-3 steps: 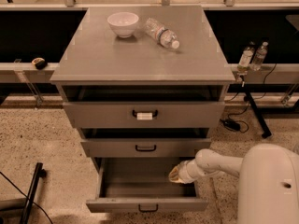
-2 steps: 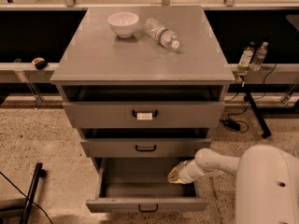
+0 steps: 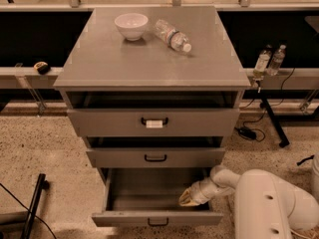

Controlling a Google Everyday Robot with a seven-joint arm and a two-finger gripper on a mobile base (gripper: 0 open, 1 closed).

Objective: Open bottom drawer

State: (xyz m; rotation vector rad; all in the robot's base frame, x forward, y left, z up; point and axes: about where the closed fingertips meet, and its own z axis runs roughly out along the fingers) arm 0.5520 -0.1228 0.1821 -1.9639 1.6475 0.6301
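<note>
Dropped a touch lower and nearer the drawer's front panel since 0.7 s ago: gripper (image 3: 188,198), inside the right-hand part of the bottom drawer (image 3: 124,218), close to its right wall. Cannot tell whether spread or pressed together; only a pale yellowish tip visible, pointing left. Behind it, white arm (image 3: 219,179) bending up and back to the bulky white robot body (image 3: 271,208) at lower right, larger in view than before.

Bottom drawer pulled well out from the grey cabinet (image 3: 149,63), lowest of 3, about as far out as 1 s ago. Small black loop handle (image 3: 158,222) at the middle of its front, unlabelled.

Above it, middle drawer (image 3: 119,158) out only slightly, likewise with a black handle. Above that, top drawer (image 3: 109,122), also out slightly, white label (image 3: 154,124) at its handle.

On the cabinet top, white bowl (image 3: 131,25) upright toward the back left. Clear plastic bottle (image 3: 172,35) lying on its side just right of the bowl, cap toward the front right.

Well apart to the right, 2 small bottles (image 3: 262,62) standing on a ledge. Speckled floor (image 3: 45,153) around the cabinet, black cable (image 3: 247,132) on it at right.
</note>
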